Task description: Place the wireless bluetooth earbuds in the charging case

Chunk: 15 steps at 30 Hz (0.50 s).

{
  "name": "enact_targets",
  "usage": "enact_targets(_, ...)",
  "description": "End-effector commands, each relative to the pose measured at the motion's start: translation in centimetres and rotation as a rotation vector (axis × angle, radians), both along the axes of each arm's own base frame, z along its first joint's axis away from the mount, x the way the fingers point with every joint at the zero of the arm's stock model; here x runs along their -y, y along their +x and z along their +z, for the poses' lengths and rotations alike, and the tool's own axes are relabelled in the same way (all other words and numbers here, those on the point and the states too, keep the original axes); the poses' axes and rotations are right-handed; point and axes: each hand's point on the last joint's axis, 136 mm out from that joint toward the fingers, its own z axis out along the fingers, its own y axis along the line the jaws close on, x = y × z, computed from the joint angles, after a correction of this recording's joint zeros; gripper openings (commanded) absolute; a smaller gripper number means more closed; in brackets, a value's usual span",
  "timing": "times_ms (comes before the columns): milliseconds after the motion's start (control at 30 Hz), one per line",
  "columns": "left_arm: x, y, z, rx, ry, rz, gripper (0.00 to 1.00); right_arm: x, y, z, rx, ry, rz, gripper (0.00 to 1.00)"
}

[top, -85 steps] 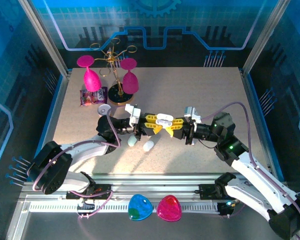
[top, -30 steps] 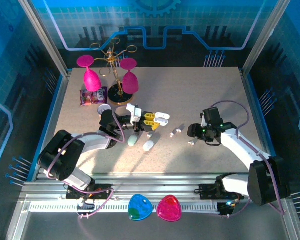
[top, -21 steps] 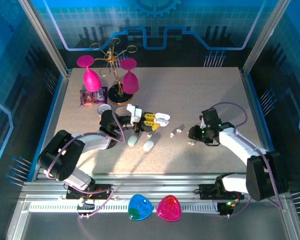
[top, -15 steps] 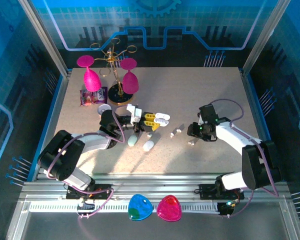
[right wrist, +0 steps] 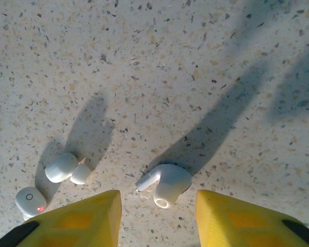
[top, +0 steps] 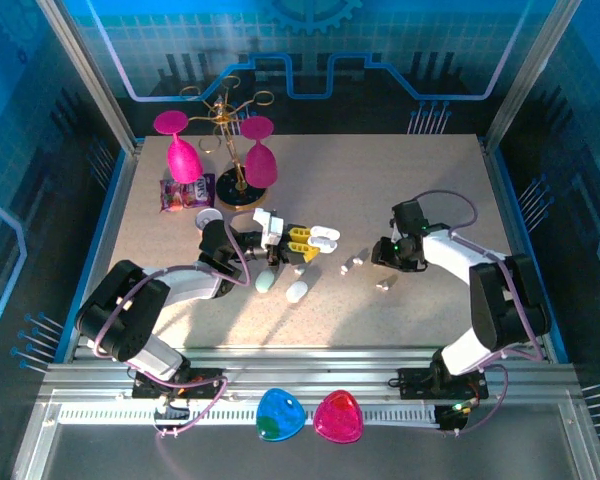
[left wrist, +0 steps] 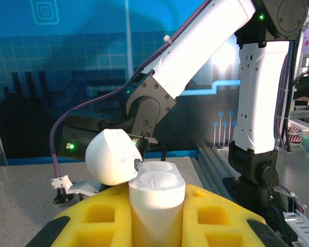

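Since the buds need an open socket to drop into, the left gripper (left wrist: 156, 213) is clamping the charging case (left wrist: 155, 191) upright between its yellow fingers, lid flipped back. Over on the table (right wrist: 206, 62), the right gripper (right wrist: 157, 210) is hovering with jaws partly open, touching nothing, straddling one stemmed earbud (right wrist: 168, 183) that's lying on its side. A couple of other buds (right wrist: 62, 167) are sitting just left of it.
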Motion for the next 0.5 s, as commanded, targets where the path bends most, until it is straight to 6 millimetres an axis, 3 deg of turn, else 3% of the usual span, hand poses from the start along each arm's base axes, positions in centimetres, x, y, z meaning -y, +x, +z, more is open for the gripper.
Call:
enact_targets(0, 0.0, -0.9, 0.1, 0.040, -0.005, -0.027, 0.06, 0.4, 1.7, 0.5, 0.029, -0.016, 0.004, 0.43)
enact_targets(233, 0.0, -1.0, 0.1, 0.040, -0.005, -0.028, 0.06, -0.5, 2.3, 0.0, 0.018, 0.013, 0.039, 0.41)
enact_targets(467, 0.1, -0.9, 0.0, 0.036, -0.005, -0.025, 0.06, -1.0, 1.6, -0.4, 0.000, 0.039, 0.068, 0.38)
